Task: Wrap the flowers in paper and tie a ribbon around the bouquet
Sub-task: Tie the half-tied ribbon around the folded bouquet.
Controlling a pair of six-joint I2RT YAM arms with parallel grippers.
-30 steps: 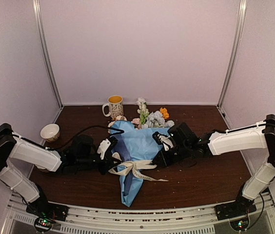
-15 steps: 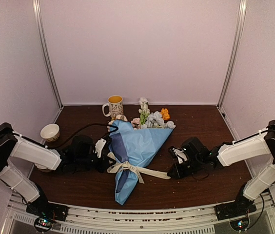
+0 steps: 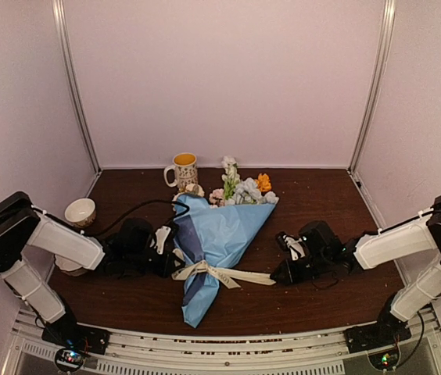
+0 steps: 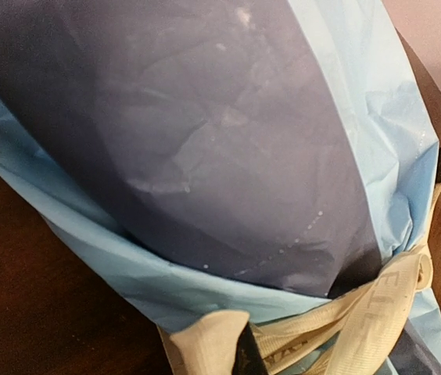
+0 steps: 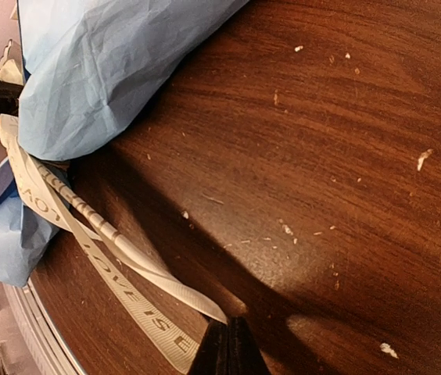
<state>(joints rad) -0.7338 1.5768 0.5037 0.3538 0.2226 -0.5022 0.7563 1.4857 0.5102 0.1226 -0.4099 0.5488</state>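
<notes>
Left fingers (image 4: 245, 359), right fingers (image 5: 228, 345) (both closed), pinching ribbon (image 3: 220, 274)

Dark brown wood-grain table (image 3: 322, 195) enclosed by pale lilac walls (image 3: 220, 78) on three sides. Corners marked by slanted aluminium posts (image 3: 76, 86). Ribbed metal rail (image 3: 228, 348) fitted along near edge. Tabletop dotted with pale crumbs (image 5: 424, 158). Scene lit evenly.
</notes>
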